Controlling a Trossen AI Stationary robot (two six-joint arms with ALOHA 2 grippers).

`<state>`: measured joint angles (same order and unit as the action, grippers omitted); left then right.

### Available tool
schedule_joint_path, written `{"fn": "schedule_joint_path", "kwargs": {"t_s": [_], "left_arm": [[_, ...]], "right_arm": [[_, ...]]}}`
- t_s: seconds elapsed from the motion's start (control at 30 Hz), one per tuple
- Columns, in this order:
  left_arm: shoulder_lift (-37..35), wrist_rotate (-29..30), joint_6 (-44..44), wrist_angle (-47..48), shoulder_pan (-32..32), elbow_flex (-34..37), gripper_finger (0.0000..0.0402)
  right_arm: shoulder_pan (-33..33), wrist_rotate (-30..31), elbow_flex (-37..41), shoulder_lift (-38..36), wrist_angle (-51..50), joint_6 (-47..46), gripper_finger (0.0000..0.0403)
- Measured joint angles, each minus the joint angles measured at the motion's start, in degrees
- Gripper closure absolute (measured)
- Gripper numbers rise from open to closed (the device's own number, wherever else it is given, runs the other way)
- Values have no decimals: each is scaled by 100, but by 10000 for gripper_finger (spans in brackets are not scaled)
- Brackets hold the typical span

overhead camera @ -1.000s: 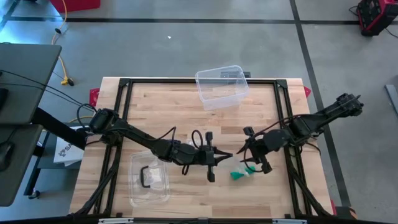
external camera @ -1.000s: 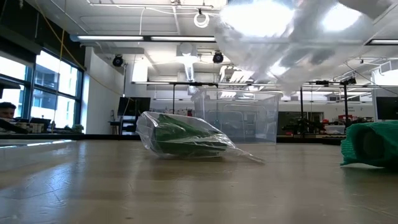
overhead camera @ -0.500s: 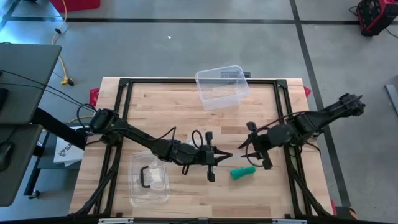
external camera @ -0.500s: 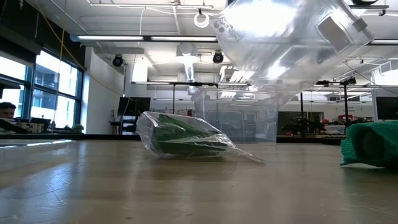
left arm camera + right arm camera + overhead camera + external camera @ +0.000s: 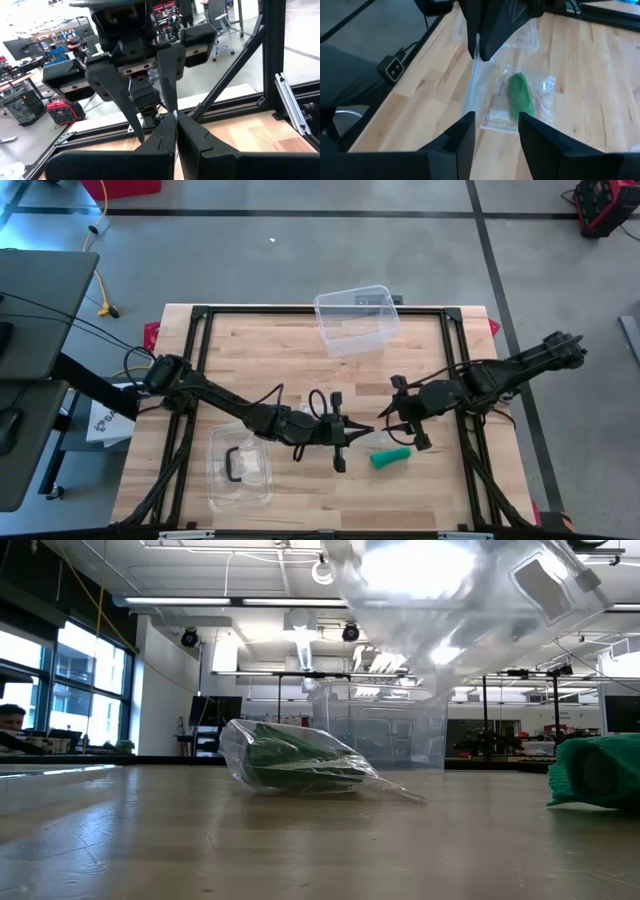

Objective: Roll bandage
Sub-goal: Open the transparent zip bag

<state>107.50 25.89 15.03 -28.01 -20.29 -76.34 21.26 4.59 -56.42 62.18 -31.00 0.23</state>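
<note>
Two pincers meet — green bandage (image 5: pixel 390 457) beside them.

left arm (image 5: pixel 230 408): matte black, slim jointed links running from a bulky rounded shoulder at the table's left edge; thin black cables loop loosely off its forearm.
right arm (image 5: pixel 500 378): same matte black build, chunky joint housings, black cable loops near the wrist.
left gripper (image 5: pixel 352 436): two black, flat, wedge-shaped fingers tapering to narrow tips, on a black crossbar.
right gripper (image 5: pixel 402 425): two black angular fingers with broad bases and slanted inner faces; seen from the left wrist view, boxy black side blocks and exposed dark wiring at the centre.
</note>
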Motion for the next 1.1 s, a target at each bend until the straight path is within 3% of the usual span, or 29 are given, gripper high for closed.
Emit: {"fn": "schedule_joint_path", "kwargs": {"t_s": [0.43, 0.8, 1.1], "left_arm": [[0, -2, 2, -7, 0, 0, 401], [0, 0, 2, -7, 0, 0, 401], [0, -2, 7, -2, 2, 0, 401]], "right_arm": [[-1, -325, 2, -80, 94, 19, 263], [-204, -180, 2, -22, 70, -26, 263], [-302, -504, 2, -195, -180, -24, 263]]}}
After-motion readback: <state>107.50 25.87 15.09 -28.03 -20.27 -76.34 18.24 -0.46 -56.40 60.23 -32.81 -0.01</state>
